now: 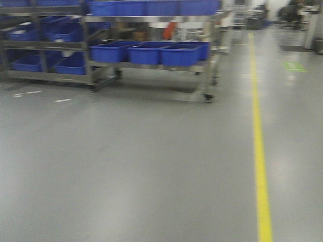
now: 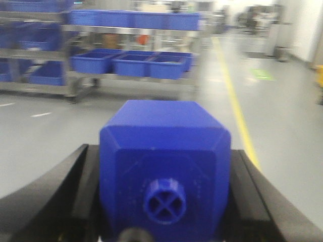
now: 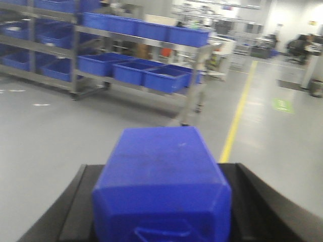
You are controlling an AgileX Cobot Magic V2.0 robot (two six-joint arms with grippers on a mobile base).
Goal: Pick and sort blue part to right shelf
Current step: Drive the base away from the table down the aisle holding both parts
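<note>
Matte black on the left gripper [image 2: 160, 150], with broad smooth fingers [image 2: 48, 194] curving out toward the lower frame corners. Same plain black on the right gripper [image 3: 160, 166], flat-sided along the bottom edge.

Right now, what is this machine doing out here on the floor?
The robot is on open floor, facing the shelf of blue bins, not yet at it. Its left tool holds a blue part, knob toward the camera; its right tool holds a second blue part.
</note>
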